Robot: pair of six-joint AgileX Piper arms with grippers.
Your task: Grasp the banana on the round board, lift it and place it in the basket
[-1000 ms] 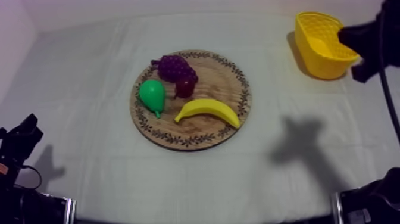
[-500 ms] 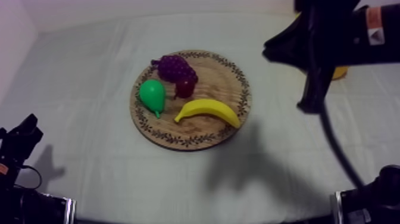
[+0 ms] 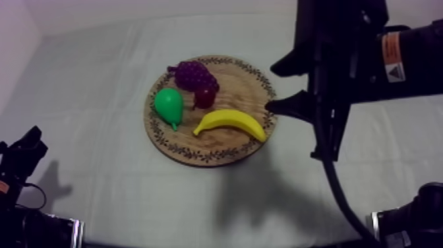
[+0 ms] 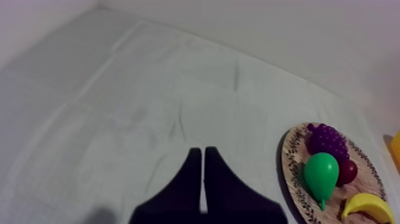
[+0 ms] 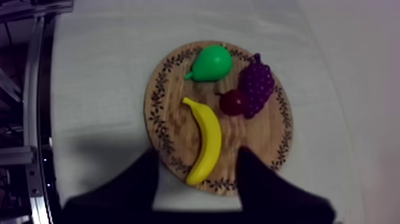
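Banana (image 3: pixel 231 123) on board (image 3: pixel 249 89); right wrist view: right jaws apart over its end; left jaws together.

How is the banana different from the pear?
The banana is yellow, the pear green. The banana is long and curved, the pear short and plump with a narrow tip. The banana is the longer of the two. Both are toy fruit lying on the wooden board.

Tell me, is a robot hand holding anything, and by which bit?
Nothing is held. The right gripper is open above the banana, which lies on the wooden board. The left gripper is shut on nothing, over the cloth.
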